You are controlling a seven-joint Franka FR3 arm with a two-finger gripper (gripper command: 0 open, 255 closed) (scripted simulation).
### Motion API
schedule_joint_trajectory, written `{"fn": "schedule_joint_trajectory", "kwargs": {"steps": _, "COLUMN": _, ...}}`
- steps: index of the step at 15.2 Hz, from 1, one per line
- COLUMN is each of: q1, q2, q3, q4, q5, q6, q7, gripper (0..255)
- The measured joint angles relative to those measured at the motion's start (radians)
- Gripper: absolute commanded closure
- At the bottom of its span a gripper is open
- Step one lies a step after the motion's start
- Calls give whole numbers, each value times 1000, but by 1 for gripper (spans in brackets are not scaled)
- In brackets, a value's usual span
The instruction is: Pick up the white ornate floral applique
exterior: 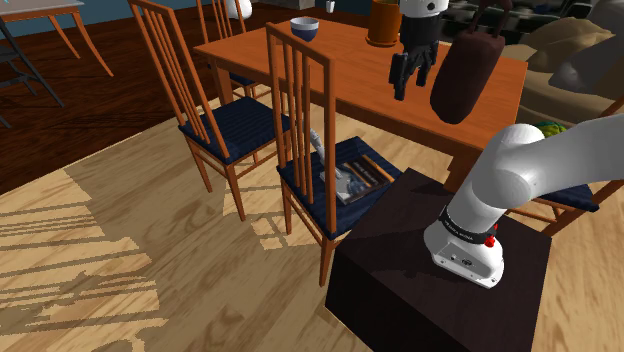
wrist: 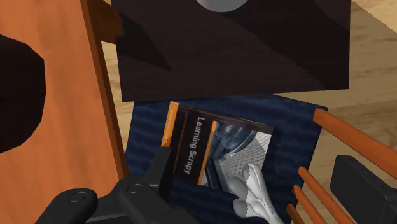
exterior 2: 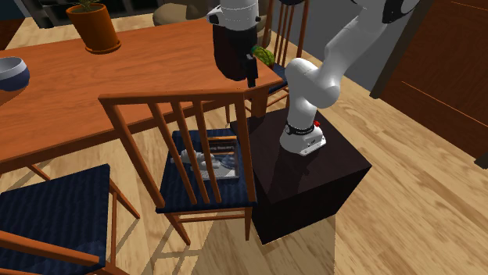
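Note:
The white ornate applique (exterior: 344, 181) lies on a book (exterior: 362, 172) on the blue seat of the chair (exterior: 303, 180) nearest the stand. In the second exterior view the applique (exterior 2: 202, 159) shows behind the chair's back slats, on the book (exterior 2: 221, 155). My black gripper (exterior: 411, 82) hangs open high above the table's edge, well above the seat; it is also seen at the gripper (exterior 2: 251, 72). Looking along the gripper (wrist: 251, 164), the applique (wrist: 256, 195) lies far below between the spread fingers (wrist: 163, 167), partly over the book (wrist: 213, 147).
The orange wooden table (exterior: 350, 60) carries a potted plant (exterior 2: 95, 26) and a bowl (exterior: 304, 28). The chair's back slats (exterior 2: 188, 141) stand beside the seat. The dark stand (exterior: 440, 280) abuts the chair. Further chairs (exterior: 225, 125) line the table.

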Motion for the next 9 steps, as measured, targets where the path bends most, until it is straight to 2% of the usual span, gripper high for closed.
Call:
{"fn": "schedule_joint_trajectory", "kwargs": {"steps": 1, "q1": 0, "q2": 0, "q3": 0, "q4": 0, "q5": 0, "q6": 0, "q7": 0, "gripper": 0}}
{"fn": "schedule_joint_trajectory", "kwargs": {"steps": 3, "q1": 16, "q2": -26, "q3": -22, "q4": -60, "q5": -3, "q6": 69, "q7": -47, "gripper": 0}}
{"fn": "schedule_joint_trajectory", "kwargs": {"steps": 9, "q1": 80, "q2": -90, "q3": -166, "q4": -285, "q5": -33, "q6": 404, "q7": -306, "gripper": 0}}
